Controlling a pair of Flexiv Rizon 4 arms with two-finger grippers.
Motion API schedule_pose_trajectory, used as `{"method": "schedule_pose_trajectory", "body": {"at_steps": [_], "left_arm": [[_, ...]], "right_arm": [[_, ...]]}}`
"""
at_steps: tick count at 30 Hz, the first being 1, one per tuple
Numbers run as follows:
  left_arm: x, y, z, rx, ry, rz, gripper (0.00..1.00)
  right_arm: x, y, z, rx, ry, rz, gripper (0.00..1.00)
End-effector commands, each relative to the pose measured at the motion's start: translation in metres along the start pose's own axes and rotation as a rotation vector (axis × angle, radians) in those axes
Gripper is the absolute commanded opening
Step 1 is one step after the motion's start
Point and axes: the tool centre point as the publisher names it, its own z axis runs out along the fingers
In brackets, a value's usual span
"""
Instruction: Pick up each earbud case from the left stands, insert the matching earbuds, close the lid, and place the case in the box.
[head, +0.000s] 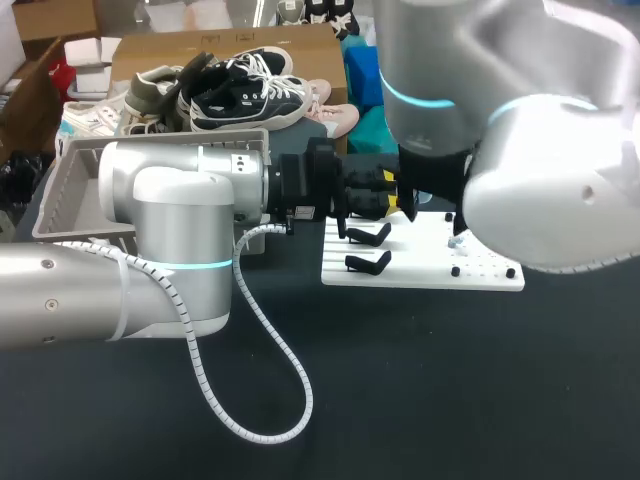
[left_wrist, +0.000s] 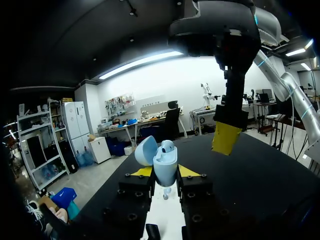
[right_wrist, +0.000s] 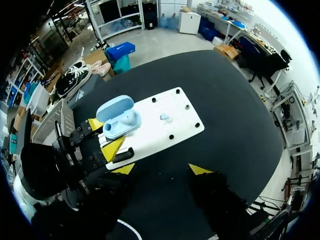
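Black table (head: 450, 380) fills the head view, with a white board (head: 480, 275) of black stands (head: 368, 263) at the middle and a grey box (head: 60, 190) far left. The left claw (head: 385, 195) sits over the board's left edge.

At the left wrist, the left claw (left_wrist: 165, 171) is clamped on a pale blue case (left_wrist: 164, 162), lid up, one earbud (left_wrist: 167, 146) seated inside.

From the right wrist, the right claw (right_wrist: 161, 170) spreads wide and holds nothing, beside the case (right_wrist: 120, 125). A loose earbud (right_wrist: 164, 116) lies on the board (right_wrist: 175, 107) beside the case.

right hand (right_wrist: 161, 170) crowds open case (right_wrist: 117, 122), free room over table (right_wrist: 230, 100) past board (right_wrist: 172, 120)
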Motion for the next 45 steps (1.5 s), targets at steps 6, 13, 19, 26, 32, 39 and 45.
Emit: {"method": "schedule_pose_trajectory", "body": {"at_steps": [6,13,19,26,32,39,45], "left_arm": [[0.001,0.000,0.000,-0.002,-0.002,0.001,0.00],[0.001,0.000,0.000,-0.002,-0.002,0.001,0.00],[0.001,0.000,0.000,-0.002,-0.002,0.001,0.00],[0.001,0.000,0.000,-0.002,-0.002,0.001,0.00],[0.001,0.000,0.000,-0.002,-0.002,0.001,0.00],[0.001,0.000,0.000,-0.002,-0.002,0.001,0.00],[0.001,0.000,0.000,-0.002,-0.002,0.001,0.00]], "right_arm": [[0.004,-0.024,0.033,-0.260,-0.086,-0.070,0.90],[-0.001,-0.026,0.056,-0.371,-0.124,-0.174,0.82],[-0.010,-0.023,0.071,-0.389,-0.131,-0.220,0.95],[-0.020,-0.025,0.094,-0.378,-0.093,-0.207,0.87],[-0.025,-0.025,0.109,-0.360,-0.072,-0.202,0.84],[-0.034,-0.022,0.120,-0.359,-0.064,-0.192,0.76],[-0.043,-0.020,0.127,-0.330,-0.068,-0.181,0.71]]}}
